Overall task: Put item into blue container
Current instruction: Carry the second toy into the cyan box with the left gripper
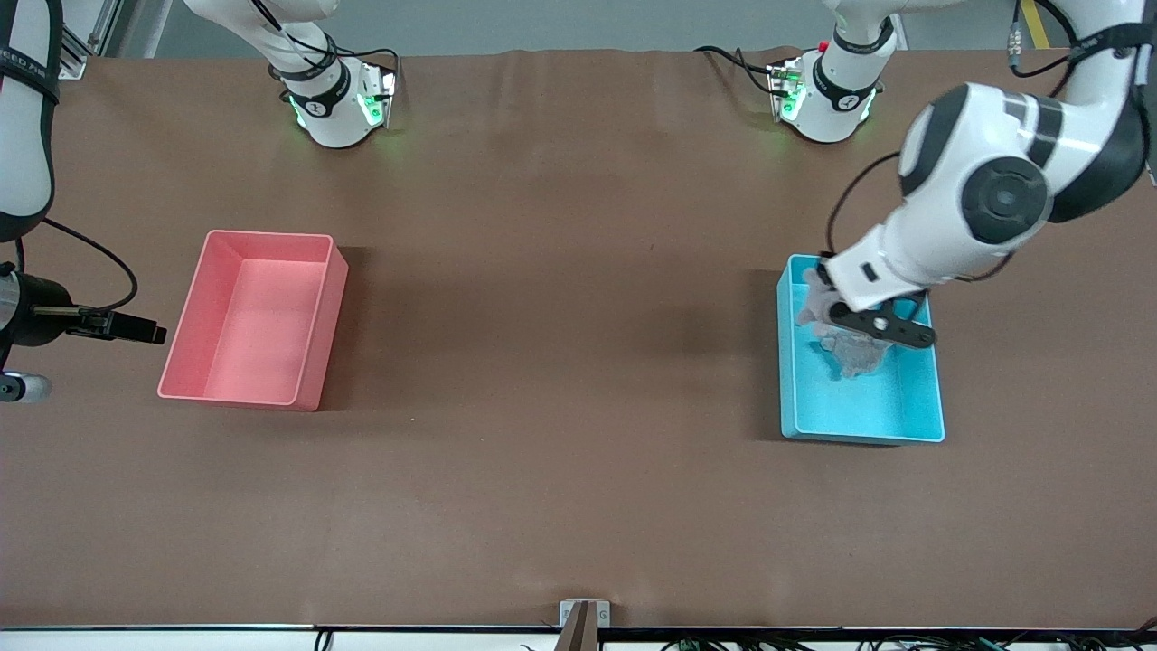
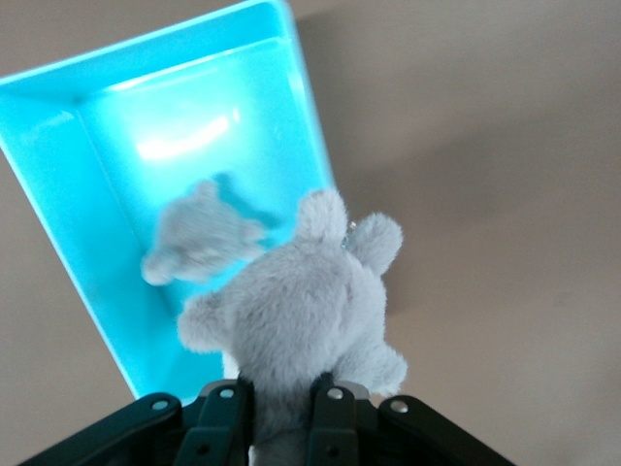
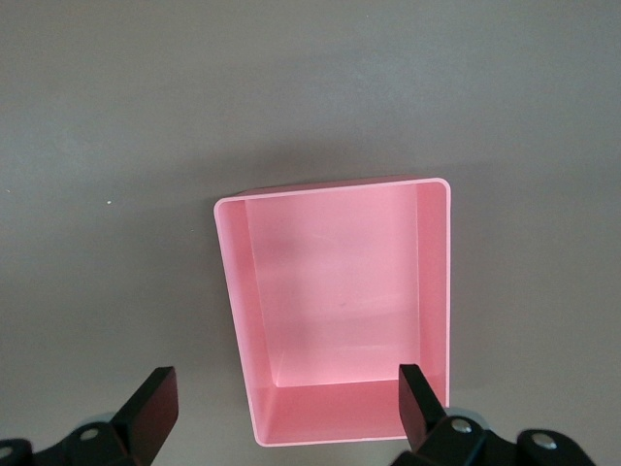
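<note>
Grey plush toy (image 2: 291, 320) hanging from left gripper (image 1: 863, 336), pinched tight, directly over blue container (image 1: 904, 420). Right gripper (image 3: 281, 408) waiting, spread wide, over pink bin (image 3: 340, 311).

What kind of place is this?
Probably a robotics lab: two white arms bolted to a brown-covered table, the left end effector holding a grey plush toy over a cyan-blue plastic bin.

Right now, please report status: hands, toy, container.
Left hand shut on grey plush toy above blue container. Right hand open, waiting over pink bin. Nothing blocking.
</note>
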